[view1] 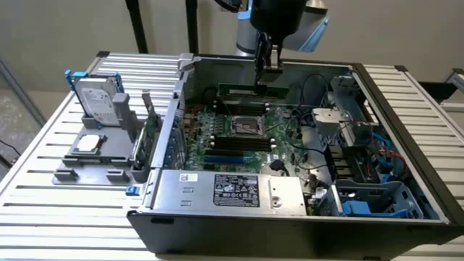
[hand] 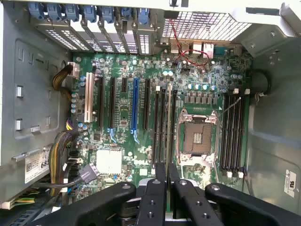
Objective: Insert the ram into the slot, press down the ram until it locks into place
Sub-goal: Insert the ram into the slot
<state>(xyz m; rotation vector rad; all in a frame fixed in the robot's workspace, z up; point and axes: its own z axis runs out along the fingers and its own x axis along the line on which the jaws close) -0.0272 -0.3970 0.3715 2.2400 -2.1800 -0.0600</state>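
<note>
Fingers [hand: 154, 200] apparently astride ram [view1: 250, 90]

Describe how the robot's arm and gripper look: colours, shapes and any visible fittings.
The arm is a silver-grey tube with a light blue cap at its joint and a black wrist section. The gripper is matte black: two slim, flat fingers flanked by angled link bars, each dotted with round bolt heads.
</note>
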